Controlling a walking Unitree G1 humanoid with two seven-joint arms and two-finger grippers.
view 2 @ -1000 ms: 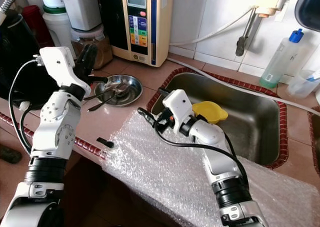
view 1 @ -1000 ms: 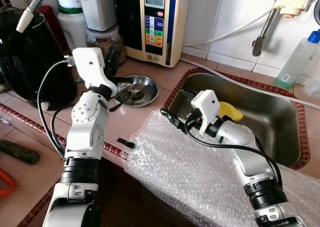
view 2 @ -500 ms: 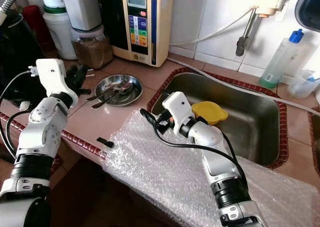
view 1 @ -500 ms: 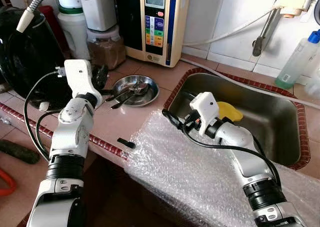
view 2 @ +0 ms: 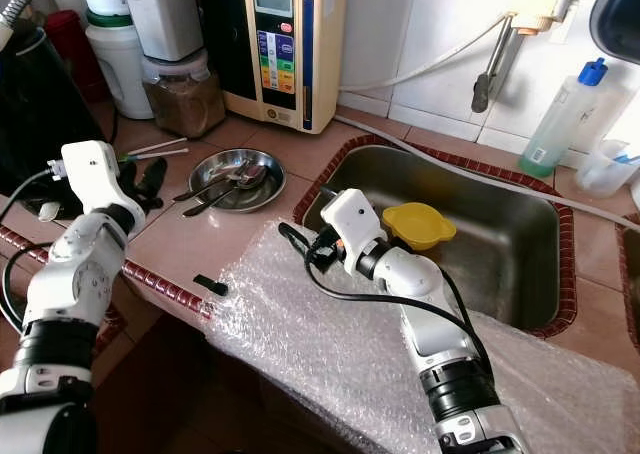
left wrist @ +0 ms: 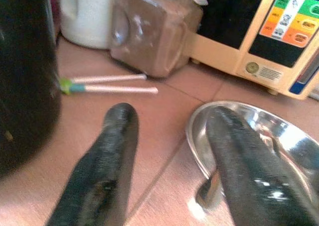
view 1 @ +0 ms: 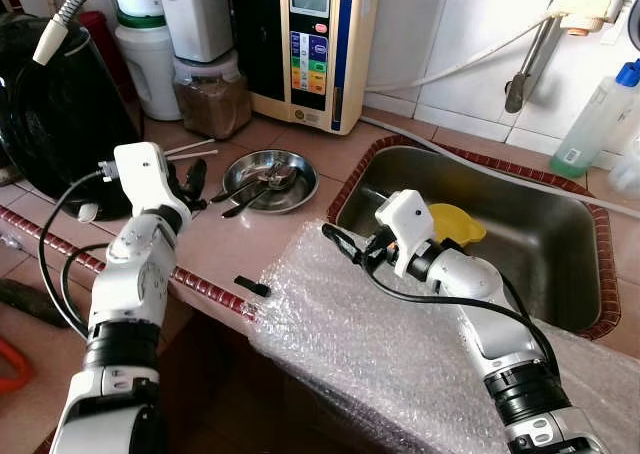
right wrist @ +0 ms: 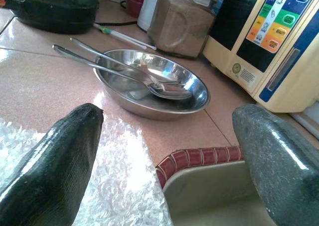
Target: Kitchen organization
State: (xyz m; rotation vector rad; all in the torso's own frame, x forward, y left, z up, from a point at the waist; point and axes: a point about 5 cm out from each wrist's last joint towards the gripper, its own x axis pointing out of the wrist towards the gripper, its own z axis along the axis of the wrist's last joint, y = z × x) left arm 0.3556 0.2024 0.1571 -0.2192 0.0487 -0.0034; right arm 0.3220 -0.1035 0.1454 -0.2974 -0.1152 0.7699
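Note:
A round steel dish (view 1: pixel 283 190) holding two spoons (right wrist: pixel 149 84) sits on the tiled counter left of the sink. My left gripper (view 1: pixel 192 181) hovers low over the counter just left of the dish, open with nothing between its fingers (left wrist: pixel 112 151). My right gripper (view 1: pixel 338 240) rests at the far left corner of a sheet of bubble wrap (view 1: pixel 400 354), pointing toward the dish. It is open and holds nothing. A yellow bowl (view 1: pixel 457 223) lies in the steel sink (view 1: pixel 540 244) behind the right wrist.
A small black piece (view 1: pixel 252 286) lies near the counter's front edge. Two thin sticks (view 1: pixel 190 152), a jar of brown powder (view 1: pixel 212 99), a water machine (view 1: pixel 312 44) and a black appliance (view 1: pixel 55 114) line the back. A plastic bottle (view 1: pixel 595 119) stands right of the sink.
My left arm has come down and back to the left, from above the dish to beside it. The right gripper has sunk slightly over the bubble wrap.

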